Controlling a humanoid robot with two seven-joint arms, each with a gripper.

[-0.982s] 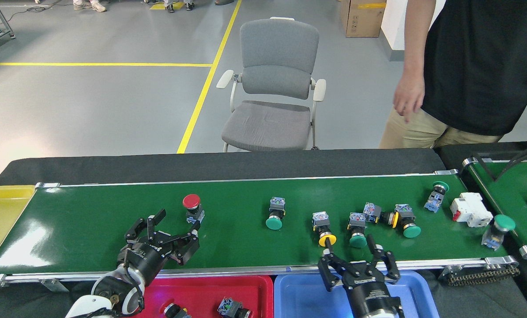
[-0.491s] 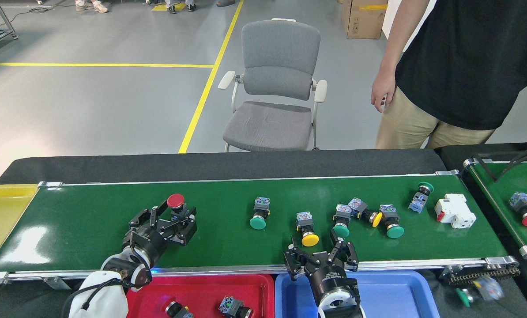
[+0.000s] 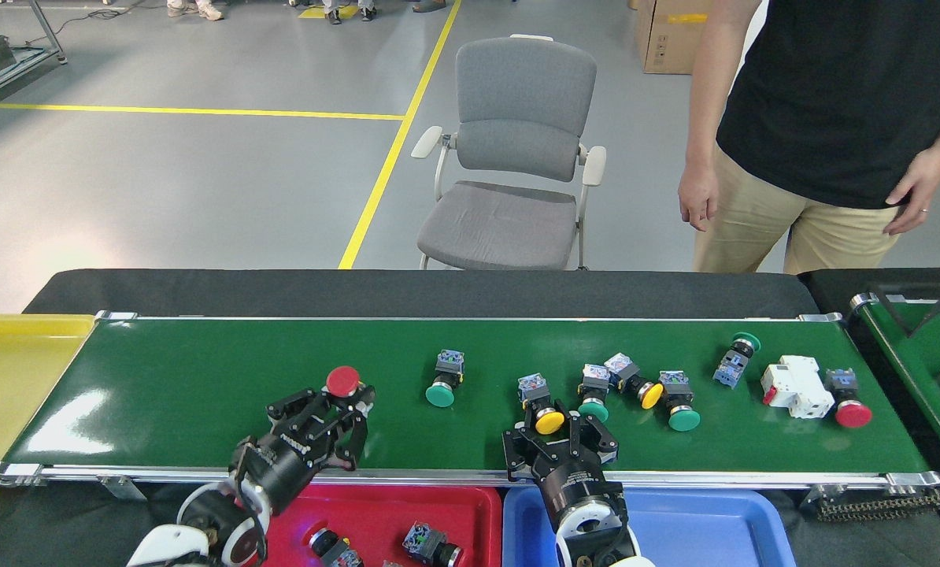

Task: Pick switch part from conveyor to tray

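Both grippers have advanced onto the conveyor (image 3: 202,378) since a second ago, while the switches have drifted leftward. The red tray (image 3: 375,512) is holding two dark switch parts; the blue tray (image 3: 698,528) is showing only bare floor, and the yellow tray (image 3: 5,370) is sitting at the belt's left end. The left gripper (image 3: 344,409) is reaching with fingers closing around the red switch (image 3: 342,381). The right gripper (image 3: 560,437), fingers spread, is lying just below the yellow switch (image 3: 545,413).
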